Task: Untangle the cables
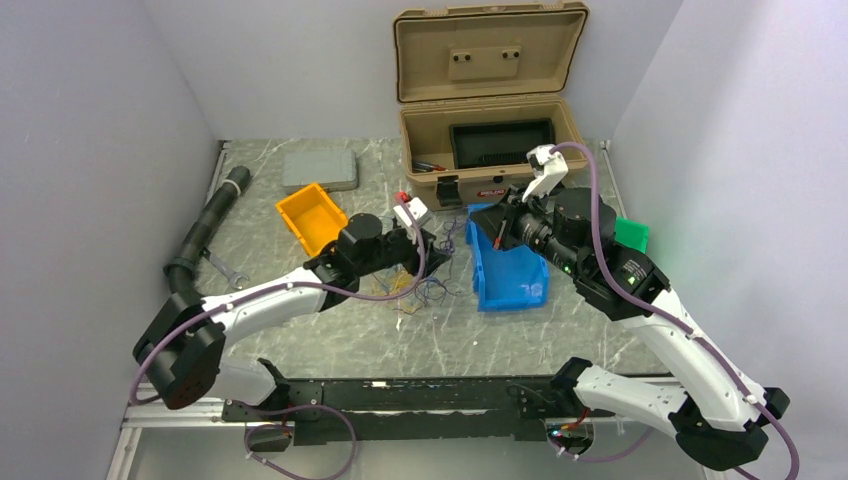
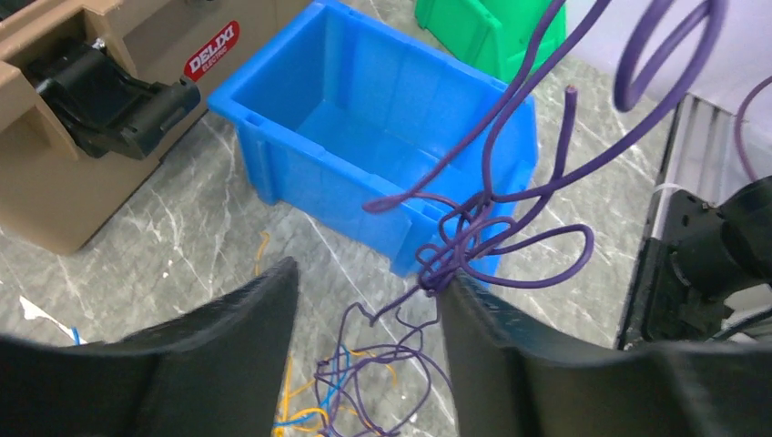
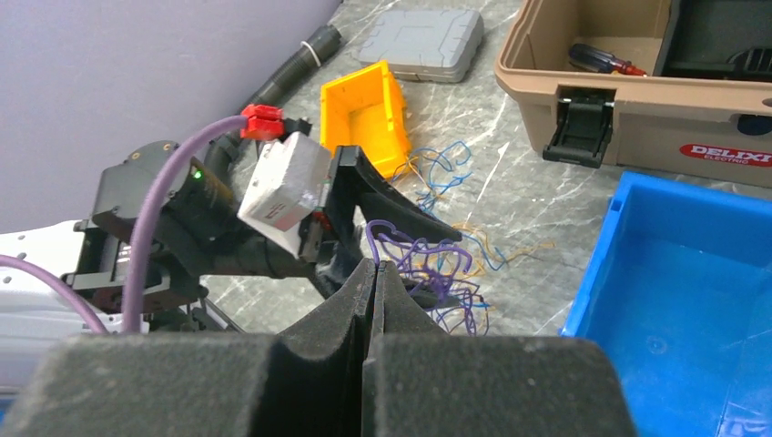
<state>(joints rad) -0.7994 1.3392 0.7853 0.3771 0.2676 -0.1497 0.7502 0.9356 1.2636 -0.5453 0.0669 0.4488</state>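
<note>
- The cables [image 1: 432,290] lie as one loose tangle on the table [image 1: 340,340], between the yellow bin [image 1: 312,220] and the blue bin [image 1: 515,282], directly under the left hand [image 2: 369,278].
- We identify blue, orange-yellow and purple strands. The blue and orange-yellow ones lie flat on the table. Several purple ones rise out of the heap and gather in a purple knot [image 2: 446,269].
- The left hand has its fingers spread wide. The purple knot rests against the inner face of one finger, and nothing is clamped between the two.
- The right hand [image 3: 375,266] hovers above the blue bin with its fingers pressed together. We see a purple strand pinched between them.
- Handling, in our judgement: the strands are very light and limp, with just enough spring to hold their loops. They offer no resistance to lifting. Smooth insulation may slip through a loose pinch, so we advise a full closure on a single strand.
- Risk: a hard pull on the whole bundle is likely to tighten the purple knot rather than free it.
- Where to take hold: we recommend one outer loop or an end, never the middle of the knot. A free purple end [image 2: 569,91] stands up beside the knot and looks reachable, with the heap held down by the other hand.
</note>
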